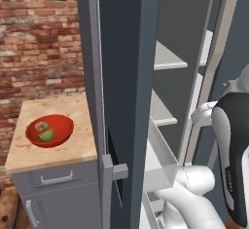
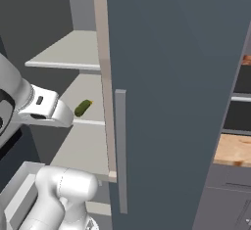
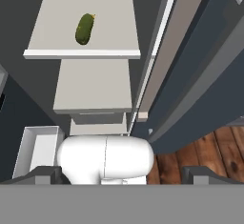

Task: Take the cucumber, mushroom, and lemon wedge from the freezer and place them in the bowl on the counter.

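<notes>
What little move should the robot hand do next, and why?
Probably move down toward the small dark green oblong cucumber and close in on it. It lies alone on a pale grey freezer shelf, while the shallow red bowl on the beige counter already holds the yellow-green lemon wedge and another small piece. The gripper stands open and empty.

No legible text or labels.

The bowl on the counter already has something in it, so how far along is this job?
Partly done. The red bowl on the counter holds a yellow-green lemon wedge and another small piece, too small to identify. The cucumber lies on a freezer shelf, untouched. The fingers hold nothing and are apart from it. Left: grasp the cucumber and carry it to the bowl.
</notes>
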